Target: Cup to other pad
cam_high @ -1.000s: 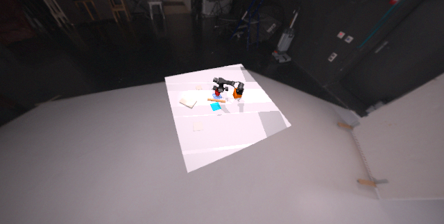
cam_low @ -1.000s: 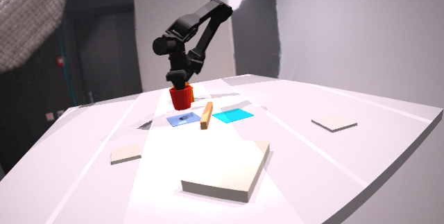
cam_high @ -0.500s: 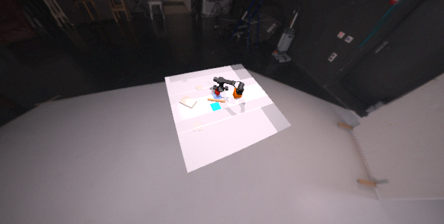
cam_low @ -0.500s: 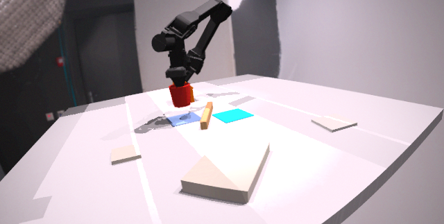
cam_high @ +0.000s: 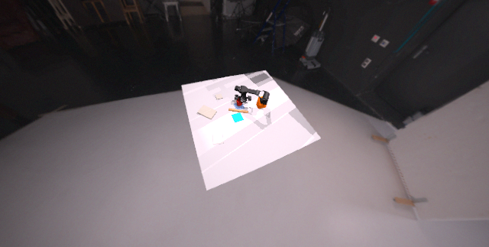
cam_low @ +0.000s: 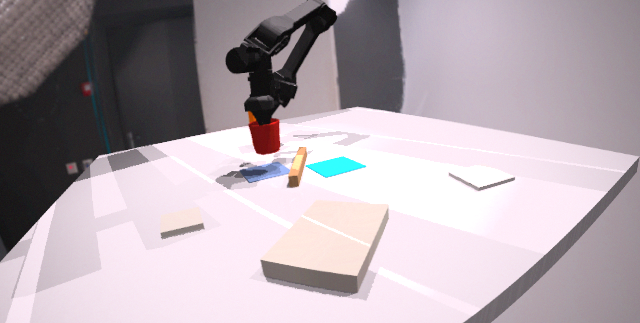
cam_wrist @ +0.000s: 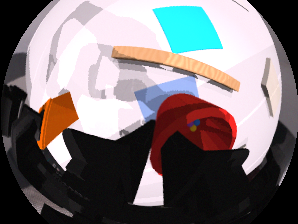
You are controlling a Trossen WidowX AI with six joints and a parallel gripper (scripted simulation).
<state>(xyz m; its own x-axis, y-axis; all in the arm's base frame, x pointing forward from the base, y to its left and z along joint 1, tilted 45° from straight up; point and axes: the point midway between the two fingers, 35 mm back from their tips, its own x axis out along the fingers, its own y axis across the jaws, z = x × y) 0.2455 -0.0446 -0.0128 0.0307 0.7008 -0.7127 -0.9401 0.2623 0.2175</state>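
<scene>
From the top, the white table (cam_high: 244, 151) looks small. The black arm (cam_high: 250, 91) bends over the far part of it. The red cup (cam_high: 239, 102) is a tiny spot under the arm, too small here to tell which way it leans. A bright cyan pad (cam_high: 238, 117) lies just near of it, with a thin wooden bar (cam_high: 238, 110) between them. A tan block (cam_high: 207, 112) sits to the left.

From the side, the gripper (cam_low: 263, 114) comes straight down and is closed on the rim of the cup (cam_low: 265, 136). The cup hangs in the air above the table, up and a little behind the blue pad (cam_low: 265, 171). It stands nearly upright, long way up and down, open end up (maybe a tiny bit tilted, hard to say). Its shadow falls on the blue pad. The bar (cam_low: 297, 166) lies flat between the blue pad and the cyan pad (cam_low: 335, 166), pointing from near to far. The big tan block (cam_low: 327, 243) is at the near side, a small tan block (cam_low: 181, 221) at the left, and a flat white tile (cam_low: 481, 176) at the right.

From the wrist, the cup (cam_wrist: 193, 132) is looked into from above, held by dark fingers. Small marbles (cam_wrist: 193, 125) sit inside. The blue pad (cam_wrist: 168, 95) peeks out behind the cup. Past it are the curved-looking bar (cam_wrist: 176, 64) and then the cyan pad (cam_wrist: 188, 27). An orange part (cam_wrist: 56, 117) shows at the left.
</scene>
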